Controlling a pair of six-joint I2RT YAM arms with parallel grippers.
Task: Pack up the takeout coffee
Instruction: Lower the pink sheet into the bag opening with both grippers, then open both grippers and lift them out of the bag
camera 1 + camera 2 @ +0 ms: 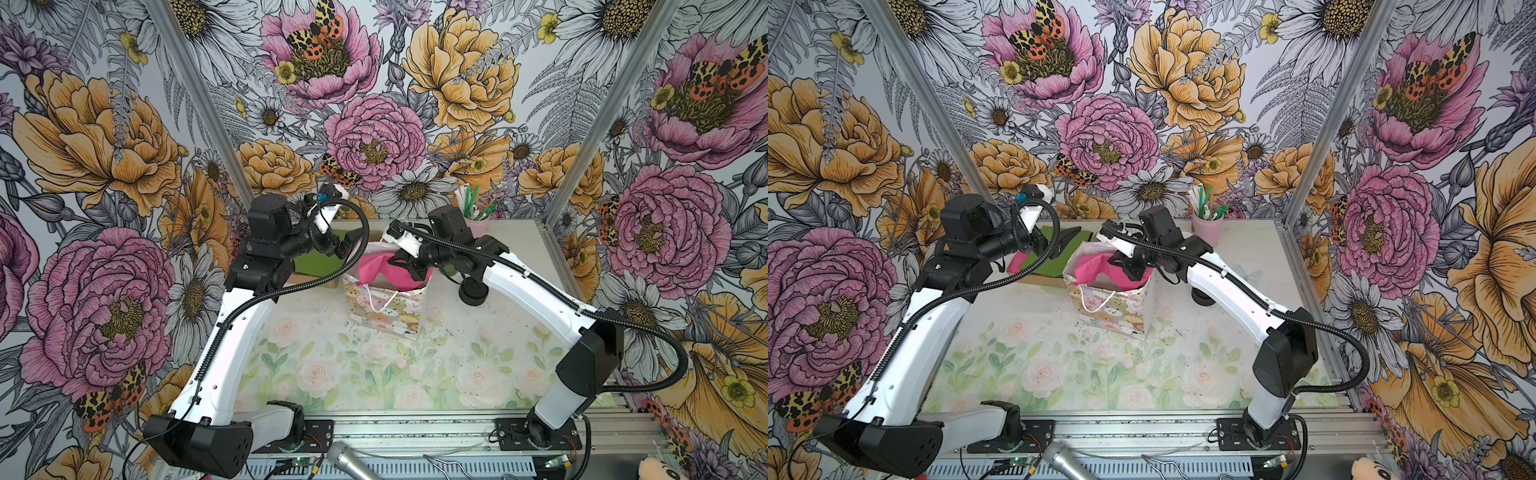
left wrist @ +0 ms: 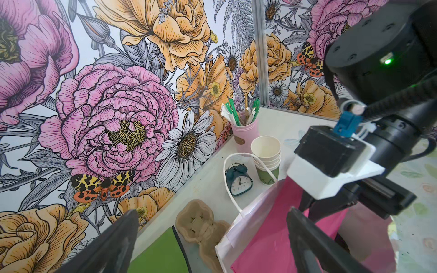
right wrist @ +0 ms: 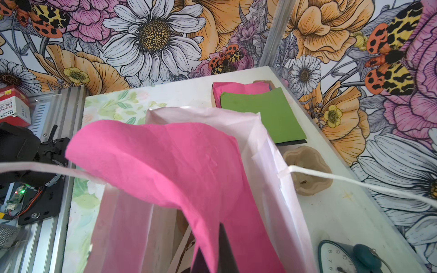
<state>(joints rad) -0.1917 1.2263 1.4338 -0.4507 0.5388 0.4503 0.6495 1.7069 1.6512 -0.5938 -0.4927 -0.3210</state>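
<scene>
step in hand: judged to be dressing the bag. a sheet of bright pink tissue paper (image 3: 179, 165) is being tucked into the tall paper gift bag with pastel animal print (image 1: 384, 309).
right gripper (image 3: 220, 236): fingers are pressed together, pinching the lower part of the pink tissue. the tips are set just inside the bag's mouth.
left gripper (image 2: 212, 212): fingers are spread wide with nothing between them. it is held clear of the bag, just beside the rim.
takeout coffee: not seen in any view. whether it sits in the bag below the right gripper's tips, under the tissue, cannot be told.
doing it well: the tissue is best pushed straight down the middle of the bag, so the thin walls are not dragged and the bag is not tipped. the pinch should be let go only once the sheet is seated. the free upper flap, curled over the rim on the side away from the right gripper, could be left as a ruffle.
watch: the bag's white cord handle (image 2: 227, 179) is looped just ahead of the left gripper and runs across in front of the right gripper. a snag on withdrawal seems likely to pull the bag over.
support: the left gripper is well placed to steady the near rim if the bag leans.
right arm pose: the forearm is reached in low toward the middle. the wrist is bent so the gripper points down into the bag.
left arm pose: the elbow is raised and the wrist lifted. the gripper is held nearly level above the flat green paper sheets (image 1: 316, 262).
</scene>
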